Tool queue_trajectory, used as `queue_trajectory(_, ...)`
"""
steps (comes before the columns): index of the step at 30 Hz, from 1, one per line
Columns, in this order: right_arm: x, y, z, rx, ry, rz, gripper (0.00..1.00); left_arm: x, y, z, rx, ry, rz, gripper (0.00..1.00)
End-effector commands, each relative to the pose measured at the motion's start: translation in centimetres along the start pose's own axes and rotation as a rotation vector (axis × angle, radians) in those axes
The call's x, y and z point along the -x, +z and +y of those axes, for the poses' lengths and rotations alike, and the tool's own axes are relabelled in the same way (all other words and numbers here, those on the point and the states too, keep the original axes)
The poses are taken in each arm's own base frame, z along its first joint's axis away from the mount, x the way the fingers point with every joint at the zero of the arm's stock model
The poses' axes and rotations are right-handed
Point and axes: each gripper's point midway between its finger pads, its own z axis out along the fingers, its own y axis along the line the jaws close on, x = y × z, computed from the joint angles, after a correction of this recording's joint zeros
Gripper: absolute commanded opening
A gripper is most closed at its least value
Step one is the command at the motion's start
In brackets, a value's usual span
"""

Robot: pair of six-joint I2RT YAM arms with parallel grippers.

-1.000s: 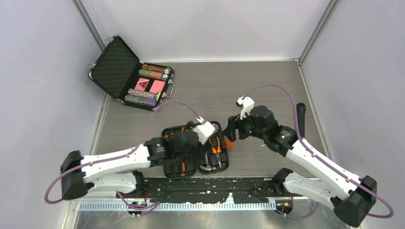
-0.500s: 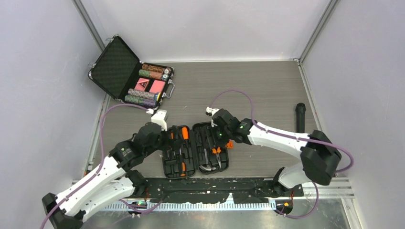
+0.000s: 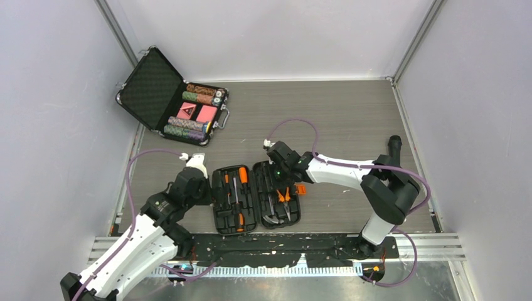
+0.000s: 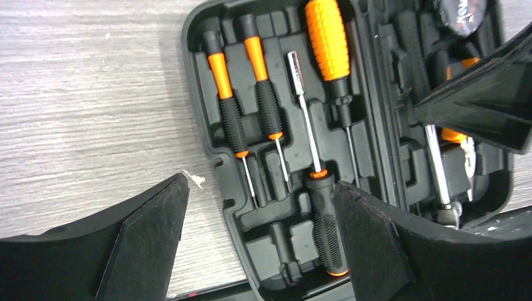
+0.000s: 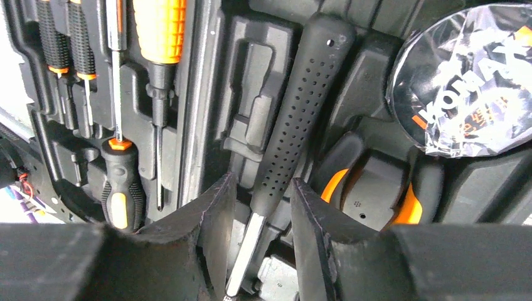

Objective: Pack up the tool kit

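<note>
Tool kit [image 3: 233, 216] lying open and flat on my table [image 3: 351, 113], close to the near edge and between the two arms, both halves face up. Left half carries screwdrivers [image 4: 251, 81] seated in their moulded slots; right half carries pliers [image 3: 283, 195] and a black dotted handle [image 5: 301, 113], with a round item in clear wrap [image 5: 464, 81] beside it at the far end.

My left gripper [image 4: 260, 194] hangs low over the middle of the left half's left edge, its fingers [image 4: 150, 232] spread wide, one over bare table and the other over the tray; they have hold of nothing.

My right gripper [image 5: 263, 194] reaches in from the right over the far end of the right half. Its fingers [image 5: 210, 226] are drawn in narrow on either side of the dotted handle's lower end, where the metal shank begins. Whether they pinch it or only flank it, I cannot tell from the wrist view.

Poker case [image 3: 150, 88] stands open at the far left corner, well apart from the kit
</note>
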Motion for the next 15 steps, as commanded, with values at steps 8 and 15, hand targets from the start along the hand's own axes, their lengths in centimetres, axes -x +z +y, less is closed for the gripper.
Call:
queue_trajectory(8, -0.2, 0.6, 0.2, -0.008, -0.004, 0.016, 0.39, -0.7, 1.0, 0.2, 0.016, -0.005, 0.033, 0.86)
queue_trajectory(15, 0.9, -0.7, 1.1, -0.038, -0.057, -0.029, 0.09, -0.9, 1.3, 0.3, 0.021, -0.007, 0.039, 0.86)
